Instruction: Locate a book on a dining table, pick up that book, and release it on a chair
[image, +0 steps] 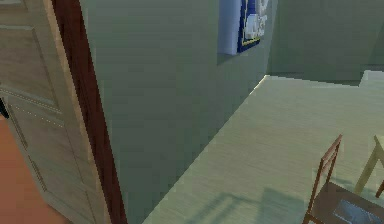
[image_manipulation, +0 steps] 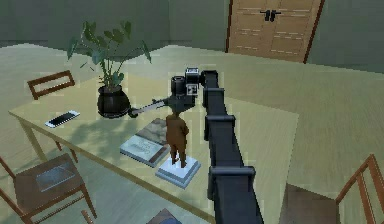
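Observation:
On the pale dining table (image_manipulation: 255, 125) lies one flat book, part light grey and part dark brown, beside a brown figurine (image_manipulation: 178, 136) on a white base. My arm (image_manipulation: 222, 150) reaches up over the table from the bottom edge. The gripper (image_manipulation: 148, 106) points left toward a dark pot (image_manipulation: 111, 101) holding a leafy plant. With the pot and tabletop behind the fingers, I cannot tell whether it holds anything. A wooden chair (image_manipulation: 42, 182) stands at the table's near left corner.
A phone (image_manipulation: 62, 119) lies near the table's left end. More chairs stand at the far left (image_manipulation: 50, 83) and lower right (image_manipulation: 362, 192). A double wooden door (image_manipulation: 275, 27) is behind the table. Ahead are a panelled door (image: 35, 110), a wall picture (image: 250, 24), a chair (image: 335, 188) and pale floor.

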